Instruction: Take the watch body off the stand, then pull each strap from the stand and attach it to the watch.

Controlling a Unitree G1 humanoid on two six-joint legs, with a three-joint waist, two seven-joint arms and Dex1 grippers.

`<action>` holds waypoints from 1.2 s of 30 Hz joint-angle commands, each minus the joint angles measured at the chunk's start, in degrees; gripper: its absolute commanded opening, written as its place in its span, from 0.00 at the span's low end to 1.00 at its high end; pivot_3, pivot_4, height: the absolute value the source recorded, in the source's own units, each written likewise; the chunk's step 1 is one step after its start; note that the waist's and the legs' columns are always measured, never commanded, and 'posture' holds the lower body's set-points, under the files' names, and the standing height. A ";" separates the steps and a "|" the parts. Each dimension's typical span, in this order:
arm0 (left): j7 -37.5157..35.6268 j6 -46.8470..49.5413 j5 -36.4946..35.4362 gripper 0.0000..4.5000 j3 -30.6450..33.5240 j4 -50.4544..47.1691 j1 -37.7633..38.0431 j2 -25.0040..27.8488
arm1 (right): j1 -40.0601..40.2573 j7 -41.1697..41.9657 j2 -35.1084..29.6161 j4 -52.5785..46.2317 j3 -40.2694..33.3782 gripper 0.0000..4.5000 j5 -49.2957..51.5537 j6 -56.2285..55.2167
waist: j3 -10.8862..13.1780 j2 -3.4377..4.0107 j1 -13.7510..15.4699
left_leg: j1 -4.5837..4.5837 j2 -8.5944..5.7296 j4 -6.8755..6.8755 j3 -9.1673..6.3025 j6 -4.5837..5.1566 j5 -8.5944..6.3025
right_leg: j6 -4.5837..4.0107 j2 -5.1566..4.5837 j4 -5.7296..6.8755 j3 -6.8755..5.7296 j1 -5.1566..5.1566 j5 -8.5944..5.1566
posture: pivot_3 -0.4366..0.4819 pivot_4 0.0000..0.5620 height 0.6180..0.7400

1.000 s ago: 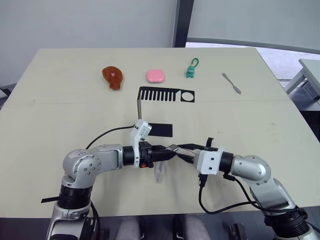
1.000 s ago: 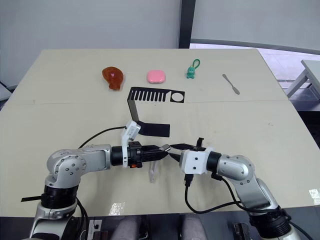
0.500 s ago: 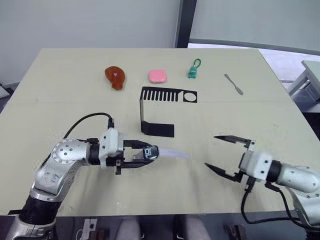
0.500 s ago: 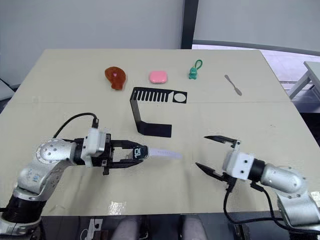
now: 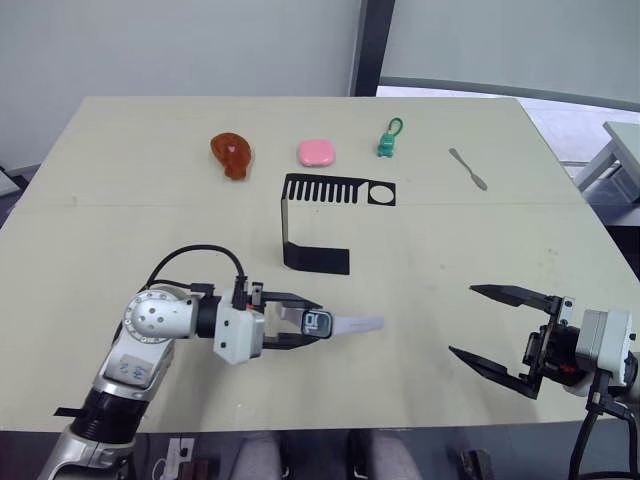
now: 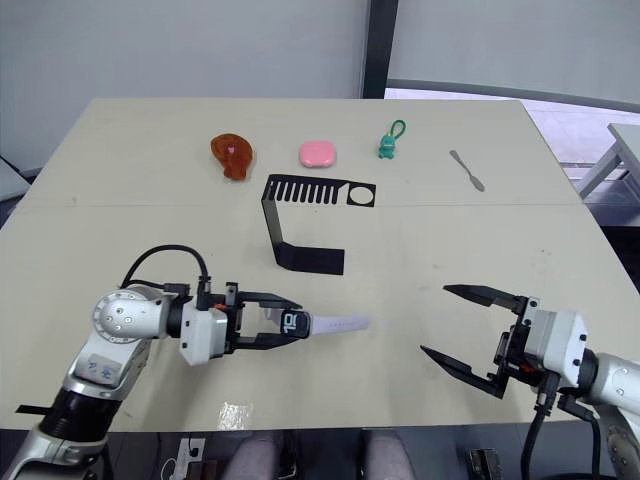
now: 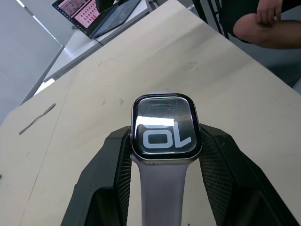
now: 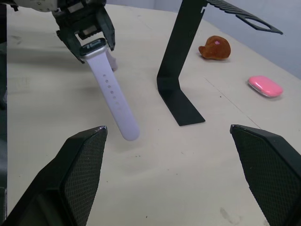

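My left gripper [image 5: 318,323] is shut on the silver-grey watch body [image 5: 317,324], its fingers [image 7: 113,160] pressing the two sides of the case [image 7: 164,126]. A pale lavender strap [image 5: 356,324] with a row of holes sticks out from the watch to the right, just above the table. A second pale strap [image 7: 162,188] runs from the case back between the fingers. The black bent stand [image 5: 300,225] stands behind, bare. My right gripper [image 5: 465,321] hangs wide open, well to the right of the strap's tip, holding nothing.
Along the far side lie a brown drumstick toy [image 5: 230,153], a pink block [image 5: 316,152], a green keychain figure [image 5: 386,142] and a metal spatula [image 5: 465,167]. A person's arm [image 7: 268,23] and a laptop [image 7: 108,9] are beyond the table.
One second ago both grippers met at the watch. The right gripper has let go, opened wide and drawn back to the right. The left gripper keeps the watch and has turned it face up.
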 commanded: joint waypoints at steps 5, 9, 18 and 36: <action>7.57 24.63 4.38 0.35 -7.97 -1.70 -4.47 -4.16 | -1.98 1.48 -0.74 -2.16 0.80 0.99 0.59 2.06 | 0.00 0.00 -0.06 | 0.01 -0.01 0.01 0.00 -0.01 0.01 | 0.02 0.09 0.02 0.00 -0.01 0.00 | 0.48 0.27 1.00; 10.24 33.57 7.61 0.35 -12.44 -0.57 -6.74 -7.17 | -2.70 2.16 -0.80 -2.36 2.43 0.99 0.70 3.62 | 0.00 0.00 -0.04 | -0.02 -0.02 0.06 -0.01 -0.01 0.02 | 0.03 0.19 0.05 -0.01 -0.01 0.00 | 0.48 0.27 1.00; 10.90 31.38 9.73 0.35 -13.13 1.42 -6.72 -6.39 | -3.78 3.33 -0.74 -3.75 4.82 0.99 0.56 6.97 | 0.00 0.00 -0.06 | -0.01 0.09 0.08 -0.04 -0.16 0.10 | 0.04 0.10 0.10 0.01 -0.04 -0.02 | 0.48 0.27 1.00; 4.72 14.34 -7.65 0.98 20.94 -1.85 15.97 5.66 | -4.82 9.20 -3.26 6.52 -1.32 1.00 -2.94 4.33 | 0.01 0.01 -1.26 | 0.04 0.18 0.03 -0.14 -0.22 0.13 | -0.05 0.03 0.16 -0.07 -0.03 -0.07 | 0.48 0.27 1.00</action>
